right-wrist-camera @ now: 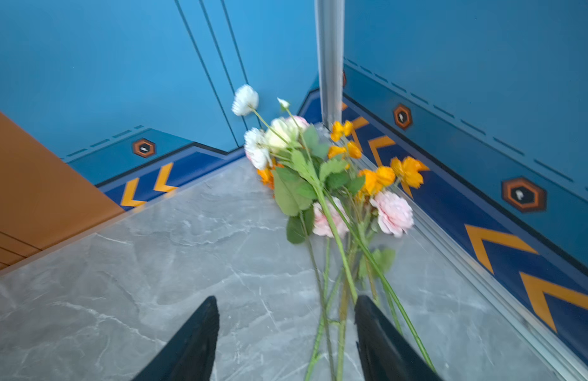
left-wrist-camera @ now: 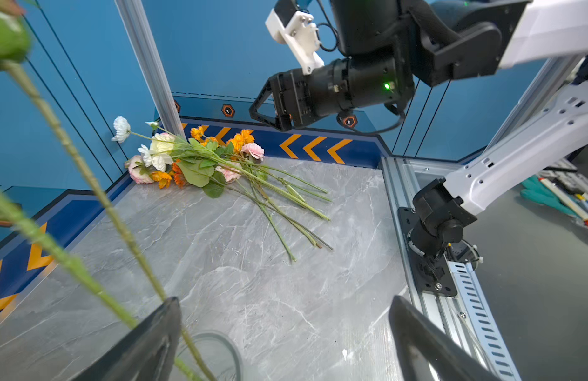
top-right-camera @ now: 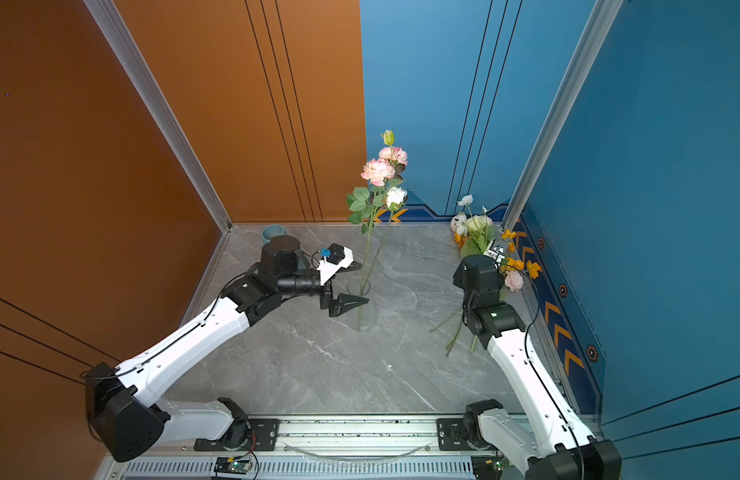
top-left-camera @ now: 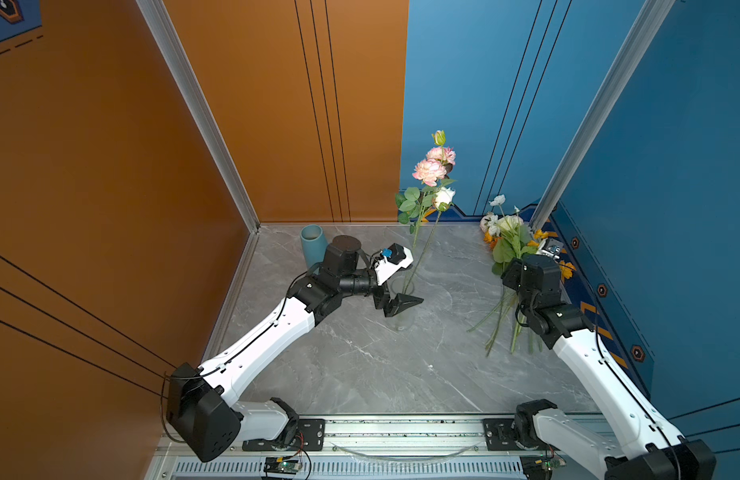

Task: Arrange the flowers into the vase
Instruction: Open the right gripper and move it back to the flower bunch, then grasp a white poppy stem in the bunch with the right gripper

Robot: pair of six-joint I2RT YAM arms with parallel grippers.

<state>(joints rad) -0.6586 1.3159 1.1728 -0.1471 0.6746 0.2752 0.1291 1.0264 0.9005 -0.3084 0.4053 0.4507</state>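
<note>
Standing upright in the far left corner of the grey marble tabletop [top-left-camera: 360,374], a teal pot [top-left-camera: 313,245] is partly hidden behind the left arm in both top views. Just right of it, the left gripper [top-left-camera: 397,305] hovers at the rim of the glass vase [top-left-camera: 404,318], its jaws spread wide and gripping nothing. In the left wrist view its two dark fingers [left-wrist-camera: 147,343] stand far apart, with the vase mouth below them and two green stems [left-wrist-camera: 88,178] passing close beside one finger. Whether that finger touches a stem I cannot tell.

The vase stands upright near the middle of the table and holds both long stems, which lean toward the back wall. One bears pink ruffled blooms [top-left-camera: 429,171] and a closed green bud [top-left-camera: 438,136], the other a cream rose [top-left-camera: 443,197].

Further right, the loose flowers [top-left-camera: 507,237] lie heaped on the table in the far right corner. Their heads are close to the blue wall and their stems fan toward the front: white, cream, pink and orange blooms among green leaves.

The right gripper [right-wrist-camera: 286,343] hangs above these stems, its jaws parted and empty; the stems lie flat on the marble beneath it
</note>
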